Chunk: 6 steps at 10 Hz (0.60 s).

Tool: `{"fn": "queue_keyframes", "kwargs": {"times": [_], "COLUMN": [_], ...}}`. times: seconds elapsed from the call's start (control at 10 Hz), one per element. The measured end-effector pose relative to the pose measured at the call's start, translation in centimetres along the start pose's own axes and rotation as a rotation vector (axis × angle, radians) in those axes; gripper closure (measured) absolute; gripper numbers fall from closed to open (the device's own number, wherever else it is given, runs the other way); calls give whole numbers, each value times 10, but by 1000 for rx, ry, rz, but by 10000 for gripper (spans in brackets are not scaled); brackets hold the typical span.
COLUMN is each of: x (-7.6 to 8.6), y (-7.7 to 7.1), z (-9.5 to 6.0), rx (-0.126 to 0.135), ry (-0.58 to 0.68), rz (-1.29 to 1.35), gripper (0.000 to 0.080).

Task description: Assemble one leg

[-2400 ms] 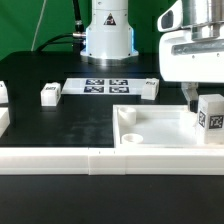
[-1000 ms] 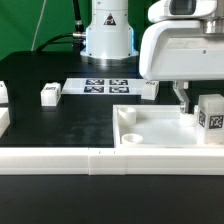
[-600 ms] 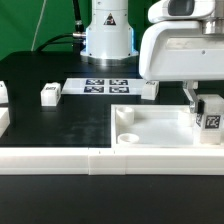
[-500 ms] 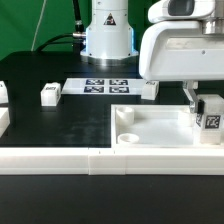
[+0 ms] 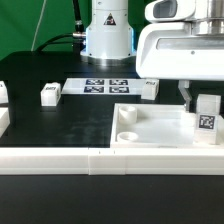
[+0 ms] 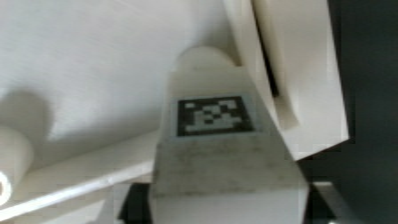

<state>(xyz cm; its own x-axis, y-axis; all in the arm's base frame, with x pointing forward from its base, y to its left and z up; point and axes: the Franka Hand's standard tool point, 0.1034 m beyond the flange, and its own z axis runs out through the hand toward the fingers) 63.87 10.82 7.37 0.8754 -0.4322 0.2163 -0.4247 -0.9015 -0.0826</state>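
Observation:
My gripper (image 5: 201, 102) hangs over the right end of the large white tray-like piece (image 5: 150, 128), at the exterior view's right. It is shut on a white leg (image 5: 206, 123) that stands upright at the tray's right corner, its marker tag facing the camera. In the wrist view the same leg (image 6: 221, 140) fills the space between the two dark fingers (image 6: 139, 203), tag up, with the tray's rim (image 6: 294, 70) beside it. Whether the leg's lower end sits in a corner hole is hidden.
Three loose legs lie on the black table, two (image 5: 50, 93) at the left and one (image 5: 150, 89) behind the tray. The marker board (image 5: 105, 86) lies between them. The robot base (image 5: 107, 35) stands behind. A long white rail (image 5: 60, 160) runs along the front.
My gripper turned in place around the leg and closed on it. The leg still sits at about the same height and its tag face has turned.

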Motion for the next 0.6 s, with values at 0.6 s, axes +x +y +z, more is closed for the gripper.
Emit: {"fn": "queue_keyframes", "kwargs": {"times": [0.6], "x": [8], "y": [27], "z": [0], "rx": [-59], "ry": [18], "rz": [331], "gripper": [489]}}
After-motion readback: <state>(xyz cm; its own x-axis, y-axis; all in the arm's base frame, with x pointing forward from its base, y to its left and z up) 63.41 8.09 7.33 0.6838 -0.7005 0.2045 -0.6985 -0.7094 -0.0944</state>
